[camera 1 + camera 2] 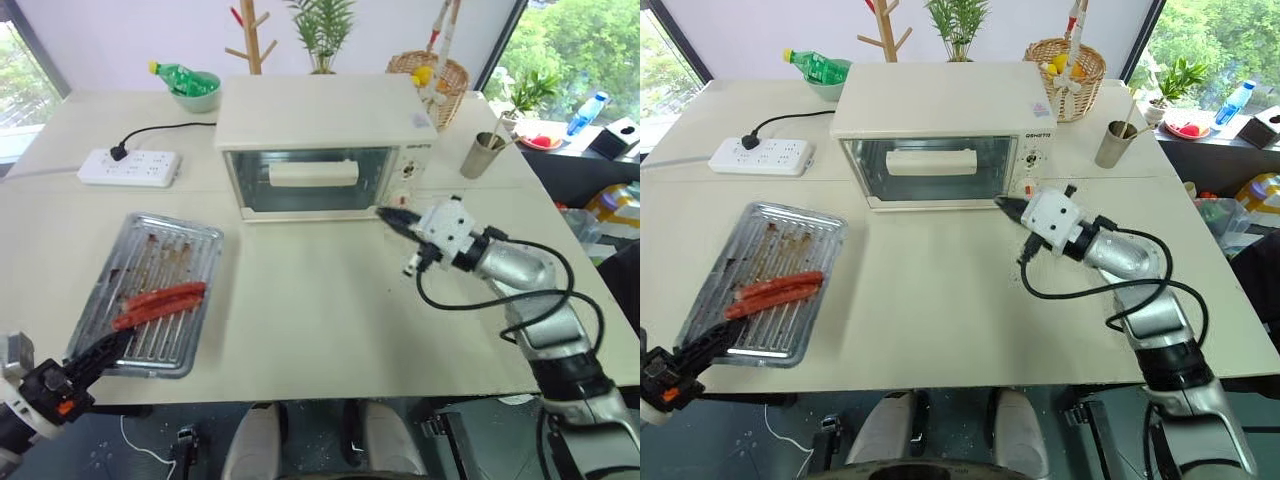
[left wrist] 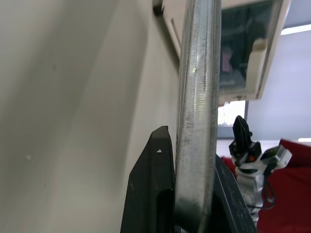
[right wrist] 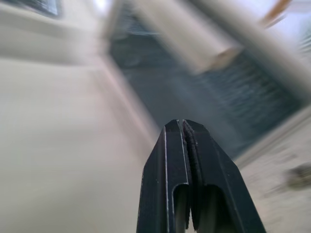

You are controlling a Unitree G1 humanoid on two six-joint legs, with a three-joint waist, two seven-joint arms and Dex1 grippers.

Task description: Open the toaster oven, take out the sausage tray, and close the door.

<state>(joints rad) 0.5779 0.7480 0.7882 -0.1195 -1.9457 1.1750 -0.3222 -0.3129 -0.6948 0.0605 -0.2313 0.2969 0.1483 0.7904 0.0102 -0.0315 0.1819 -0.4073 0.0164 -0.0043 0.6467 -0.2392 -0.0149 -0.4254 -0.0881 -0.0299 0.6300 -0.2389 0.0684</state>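
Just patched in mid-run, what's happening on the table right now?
The sausage tray is already out, lying on the table in front of and to the left of the toaster oven, with red sausages on it. The left gripper is clamped on the tray's near rim. The door looks closed. The right gripper, fingers together, sits just in front of the oven's lower right corner, not holding anything.
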